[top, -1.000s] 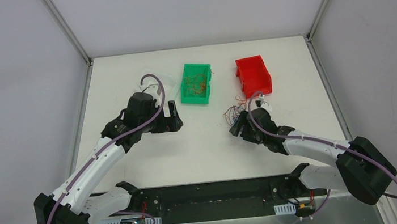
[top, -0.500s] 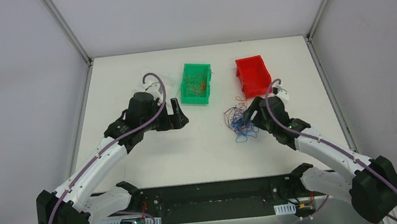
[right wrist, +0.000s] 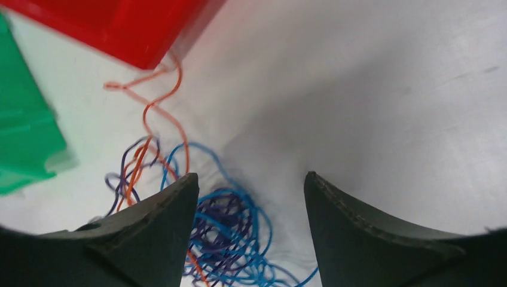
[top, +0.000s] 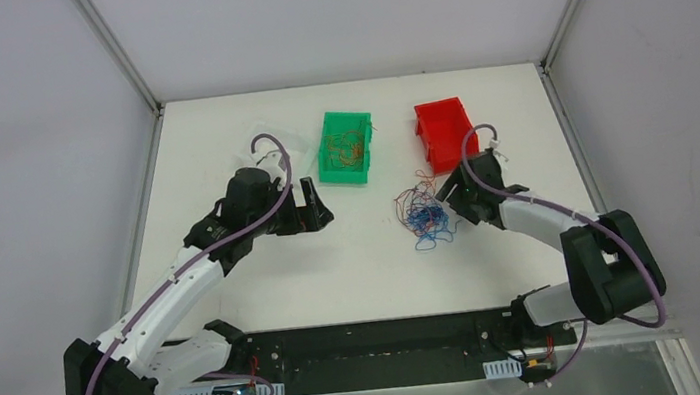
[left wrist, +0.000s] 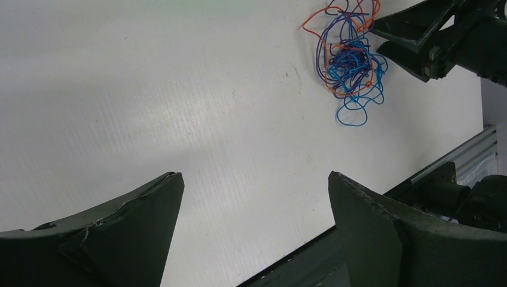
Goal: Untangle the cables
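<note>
White desk (top: 353, 257) carries a green plastic bin (top: 347, 146) and a red plastic bin (top: 446, 133). Left tool (top: 312, 205) gapes wide, empty, well off. Right tool (top: 449, 195): jaws spread at the edge of the tangle of hair-thin orange, blue and purple cables (top: 424, 217) (on the desk near the red bin), nothing pinched. Risk: closing on the dense knot grabs several strands & tightens it; w/ nothing pinning it, a pull drags the whole clump

walls (top: 333, 8): plain pale grey, on three sides | posts (top: 118, 55): aluminium, slanting at both back corners | tabletop (top: 365, 266): white, matte | rail (top: 375, 351): black, along near edge | light: even, soft shadows
</note>
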